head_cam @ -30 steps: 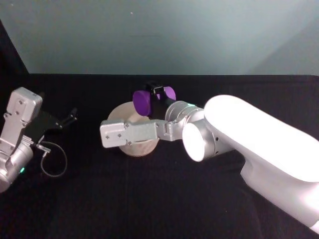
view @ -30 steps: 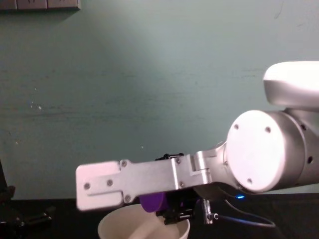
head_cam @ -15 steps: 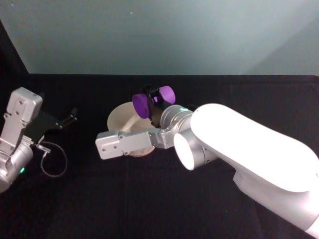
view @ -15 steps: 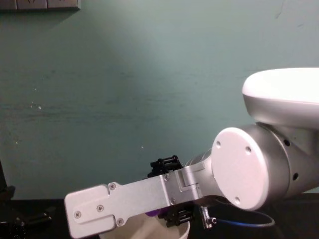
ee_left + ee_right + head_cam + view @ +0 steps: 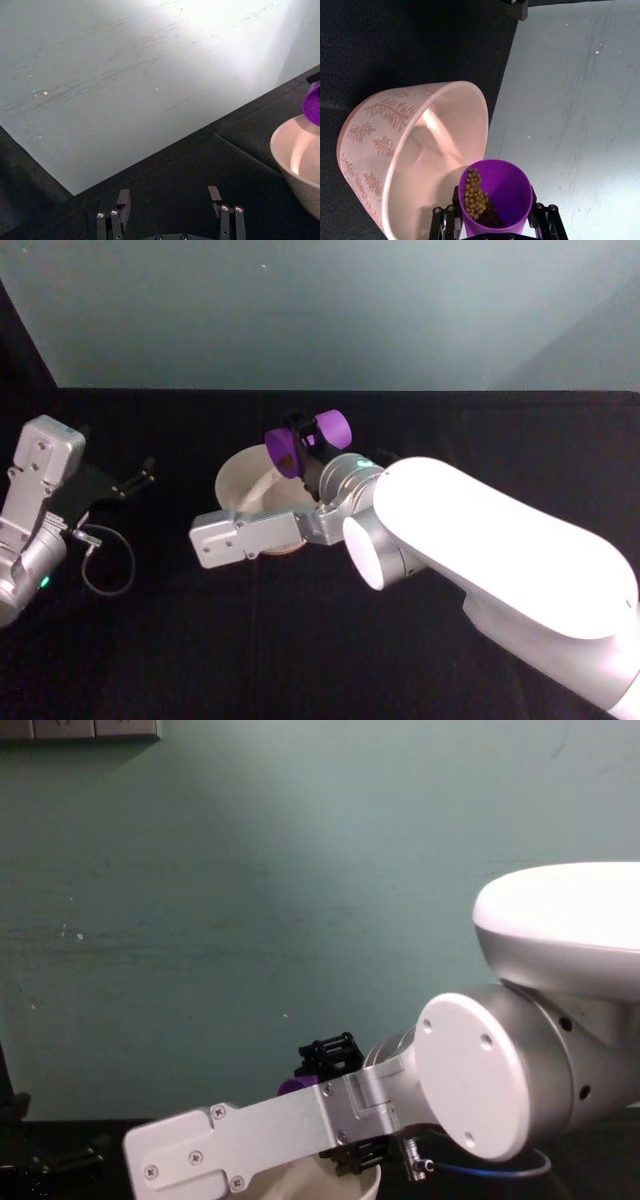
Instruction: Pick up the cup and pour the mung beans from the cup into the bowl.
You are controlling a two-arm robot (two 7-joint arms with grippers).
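Note:
The purple cup lies tipped on its side above the far rim of the cream bowl, its mouth turned toward the bowl. My right gripper is shut on the cup. In the right wrist view, mung beans lie along the lower wall of the cup near its lip, beside the bowl, whose outside has a leaf pattern. My left gripper is parked at the left, open, with nothing between its fingers. From there the bowl and the cup are visible.
The black tabletop runs back to a pale green wall. My right arm's large white links cross the table's middle and right. A loose cable hangs by the left arm.
The right wrist has rolled further, tilting the cup's mouth more toward the bowl. The forearm link has dropped and shifted left. The left arm has not moved.

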